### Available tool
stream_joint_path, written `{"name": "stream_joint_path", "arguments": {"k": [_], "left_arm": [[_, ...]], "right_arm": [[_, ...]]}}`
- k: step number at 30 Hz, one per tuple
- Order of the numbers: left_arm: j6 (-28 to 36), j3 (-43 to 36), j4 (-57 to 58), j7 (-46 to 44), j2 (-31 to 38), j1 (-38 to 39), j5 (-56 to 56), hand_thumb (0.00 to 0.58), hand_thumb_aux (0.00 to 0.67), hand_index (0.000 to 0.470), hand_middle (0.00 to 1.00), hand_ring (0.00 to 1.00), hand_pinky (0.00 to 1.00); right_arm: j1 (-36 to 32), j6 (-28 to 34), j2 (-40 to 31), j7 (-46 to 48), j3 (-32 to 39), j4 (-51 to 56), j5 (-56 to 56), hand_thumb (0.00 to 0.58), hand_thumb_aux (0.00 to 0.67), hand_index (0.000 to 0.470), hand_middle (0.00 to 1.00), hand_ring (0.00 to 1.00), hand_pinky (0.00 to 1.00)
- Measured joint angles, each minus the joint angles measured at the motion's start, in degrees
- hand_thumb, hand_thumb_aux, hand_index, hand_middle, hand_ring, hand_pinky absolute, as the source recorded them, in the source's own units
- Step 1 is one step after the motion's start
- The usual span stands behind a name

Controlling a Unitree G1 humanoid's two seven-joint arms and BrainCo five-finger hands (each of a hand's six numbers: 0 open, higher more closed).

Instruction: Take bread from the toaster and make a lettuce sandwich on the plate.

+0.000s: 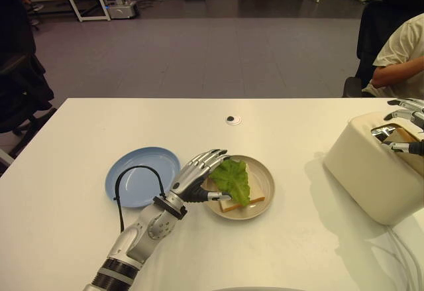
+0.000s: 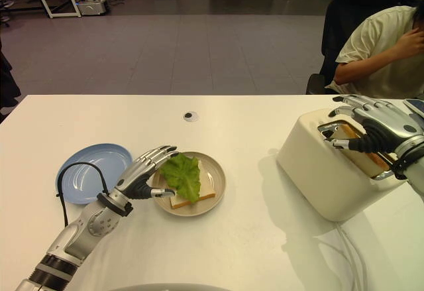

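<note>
- Surface (image 1: 278,254) — white, carrying every item below.
- Tan plate (image 1: 266,193) — round, near the middle of the surface, just right of the blue plate.
- Bread slice (image 1: 233,205) — lies flat on the tan plate, its crust edge showing at the front and right.
- Lettuce (image 1: 232,179) — one green leaf lying on top of the bread slice and covering most of it.
- Left robot hand (image 1: 194,175) — at the left rim of the tan plate, fingers stretched out and only slightly bent. The fingertips reach the left edge of the lettuce and the thumb points in low beside the bread slice; it is not clamped on anything.
- Blue plate (image 1: 140,175) — left of the tan plate, partly behind the left robot hand.
- Black cable (image 1: 118,198) — loops from the wrist of the left robot hand across the blue plate.
- Toaster (image 2: 317,172) — cream box at the right side of the surface, well apart from the tan plate.
- Toaster bread (image 1: 403,136) — a tan slice standing in the top slot.
- Right robot hand (image 2: 379,129) — set over the toaster's slot, at the toaster bread; whether it has hold of the slice cannot be told.
- Round cap (image 1: 233,119) — small, set in the surface beyond the plates.
</note>
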Motion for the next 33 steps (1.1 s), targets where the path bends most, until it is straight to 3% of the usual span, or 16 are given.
{"name": "stream_joint_path", "arguments": {"k": [7, 8, 10, 11, 14, 19, 28, 33], "left_arm": [[0.0, 0.2, 0.0, 0.1, 0.2, 0.2, 0.6, 0.0, 0.0, 0.0, 0.0, 0.0, 0.0], [0.0, 0.2, 0.0, 0.1, 0.2, 0.4, 0.8, 0.0, 0.0, 0.0, 0.0, 0.0, 0.0], [0.0, 0.2, 0.0, 0.1, 0.2, 0.5, 0.9, 0.0, 0.0, 0.0, 0.0, 0.0, 0.0], [0.0, 0.3, 0.0, 0.1, 0.2, 0.5, 0.9, 0.0, 0.0, 0.0, 0.0, 0.0, 0.0], [0.0, 0.4, 0.0, 0.2, 0.3, 0.5, 1.0, 0.0, 0.0, 0.0, 0.0, 0.0, 0.0], [0.1, 0.5, 0.0, 0.2, 0.3, 0.6, 1.0, 0.0, 0.0, 0.0, 0.0, 0.0, 0.0], [0.2, 0.5, 0.0, 0.2, 0.4, 0.6, 2.0, 0.0, 0.0, 0.0, 0.0, 0.0, 0.0], [0.3, 0.5, 0.1, 0.2, 0.4, 0.6, 2.1, 0.0, 0.0, 0.0, 0.0, 0.0, 0.0]], "right_arm": [[2.5, -0.4, -3.7, 0.3, -3.4, 5.7, -0.5, 0.0, 0.0, 0.0, 0.0, 0.0, 0.0], [3.5, -0.6, -4.1, 0.9, -3.4, 6.5, -0.5, 0.023, 0.013, 0.009, 0.0, 0.0, 0.0], [5.1, -0.8, -4.3, 2.3, -3.4, 7.4, -0.5, 0.322, 0.223, 0.157, 0.0, 0.0, 0.0], [5.9, -0.9, -4.3, 2.9, -3.0, 7.6, -0.4, 0.48, 0.391, 0.275, 0.0, 0.0, 0.0], [6.2, -2.1, -4.3, 3.8, -2.4, 7.3, 1.3, 0.516, 0.447, 0.313, 0.0, 0.0, 0.0], [5.7, -3.4, -4.2, 3.7, -1.1, 6.0, 2.4, 0.58, 0.67, 0.47, 0.0, 0.0, 0.0], [4.5, -2.1, -3.5, 2.5, -1.8, 4.1, 3.1, 0.58, 0.67, 0.47, 0.0, 0.0, 0.0], [-3.2, 2.6, -2.4, 1.0, -4.6, 4.2, 8.2, 0.58, 0.67, 0.47, 0.0, 0.0, 0.0]]}}
